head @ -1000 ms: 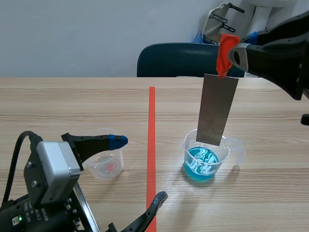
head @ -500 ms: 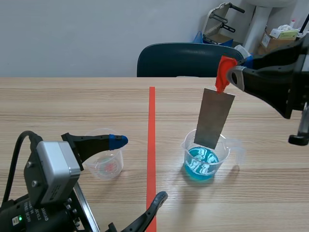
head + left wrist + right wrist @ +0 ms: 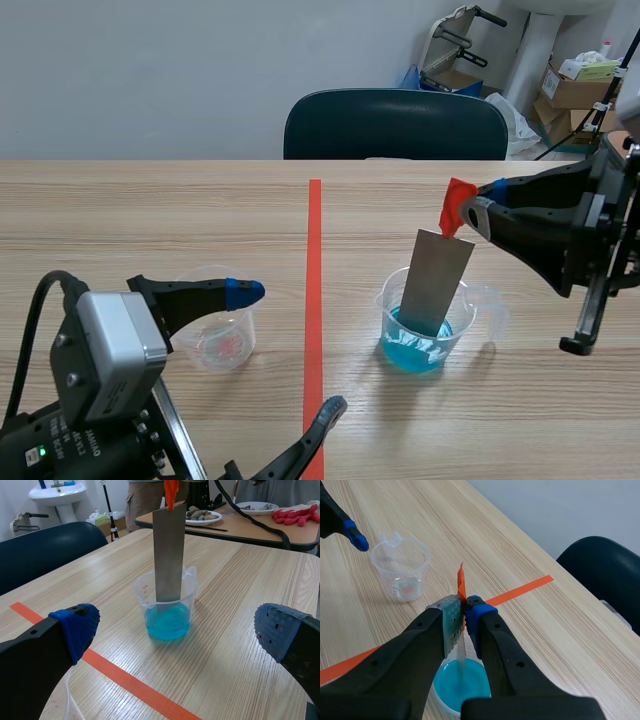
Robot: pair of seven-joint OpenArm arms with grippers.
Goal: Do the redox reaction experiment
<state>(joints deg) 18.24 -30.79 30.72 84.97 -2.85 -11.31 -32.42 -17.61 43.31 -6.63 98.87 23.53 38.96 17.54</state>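
A grey metal strip [image 3: 436, 281] with an orange-red tab [image 3: 455, 209] at its top hangs tilted, its lower end inside a clear beaker [image 3: 427, 322] of blue liquid [image 3: 415, 352] right of the tape line. My right gripper [image 3: 470, 214] is shut on the tab, above the beaker. In the right wrist view the tab [image 3: 461, 586] is pinched between the pads [image 3: 451, 616], with the blue liquid [image 3: 461, 682] below. My left gripper [image 3: 172, 630] stands open near the table's front left, the beaker [image 3: 166, 602] and strip [image 3: 169, 555] ahead of it.
A second clear beaker [image 3: 218, 328] with a reddish trace at its bottom stands left of the orange-red tape line [image 3: 314, 300], beside my left fingertip [image 3: 243, 291]. A dark blue chair [image 3: 392, 125] sits at the table's far edge.
My right gripper has come down and the strip's lower end has sunk into the blue liquid. The left arm has not moved.
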